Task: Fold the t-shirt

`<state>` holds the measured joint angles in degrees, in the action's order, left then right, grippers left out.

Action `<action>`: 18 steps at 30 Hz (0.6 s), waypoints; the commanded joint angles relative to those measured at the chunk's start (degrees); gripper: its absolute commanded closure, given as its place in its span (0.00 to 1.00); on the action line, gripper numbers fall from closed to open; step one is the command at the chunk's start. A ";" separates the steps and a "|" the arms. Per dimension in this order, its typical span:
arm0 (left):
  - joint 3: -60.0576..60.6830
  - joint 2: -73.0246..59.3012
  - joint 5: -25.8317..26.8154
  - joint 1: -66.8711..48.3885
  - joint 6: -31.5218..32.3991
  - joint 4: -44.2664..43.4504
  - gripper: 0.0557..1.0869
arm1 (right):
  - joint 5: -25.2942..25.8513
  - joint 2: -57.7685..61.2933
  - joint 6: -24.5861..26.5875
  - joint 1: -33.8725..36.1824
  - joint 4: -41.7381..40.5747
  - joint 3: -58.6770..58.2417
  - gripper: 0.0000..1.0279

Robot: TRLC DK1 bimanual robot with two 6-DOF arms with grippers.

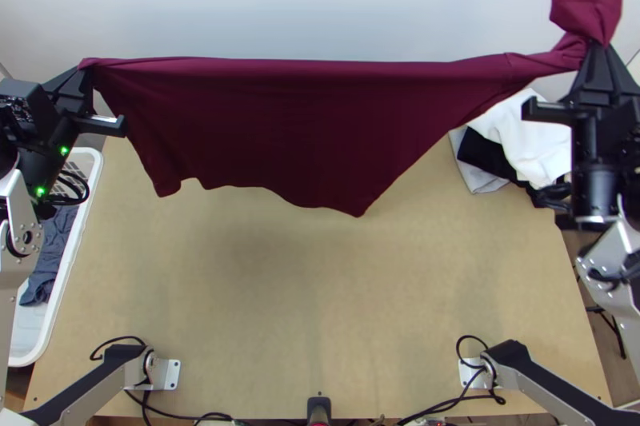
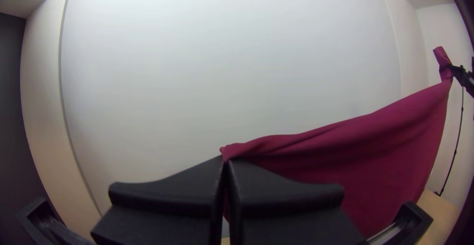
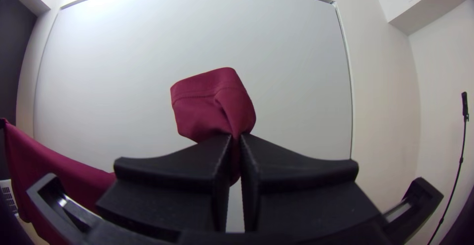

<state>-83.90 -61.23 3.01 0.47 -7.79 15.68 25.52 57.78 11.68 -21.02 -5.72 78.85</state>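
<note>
Fabric of a deep maroon t-shirt hangs over the far part of the light wooden surface, held up at both sides. Its upper edge runs taut and nearly straight between the arms, while the rest drapes below, unfolded, with an uneven lower edge. Whether that edge touches the surface, I cannot tell.

The left black end effector has its two wide flat fingers pressed together on one upper corner; in its own wrist view, just a small tip of fabric pokes out beyond the left end effector. The right black end effector is clamped on a gathered part near the other end, and a loose, hemmed flap stands up past its fingertips.

A white plastic basket with grey-blue cloth inside sits at the left. White cloth and black cloth lie bunched together at the far right.
</note>
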 commanded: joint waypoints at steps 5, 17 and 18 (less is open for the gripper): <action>1.46 5.07 0.60 0.06 -1.70 -1.18 0.95 | 0.06 -9.70 -0.17 -1.48 8.35 1.40 0.97; 17.72 28.54 0.33 -3.72 0.50 -17.18 0.96 | 0.06 -22.01 -5.18 1.94 18.02 5.97 0.97; 18.07 30.65 0.95 -3.81 0.50 -16.65 0.96 | 0.06 -22.71 -5.35 2.12 20.04 6.76 0.97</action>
<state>-71.75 -42.96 3.20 -1.98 -8.10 3.20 25.52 41.25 8.10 -20.67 7.90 82.96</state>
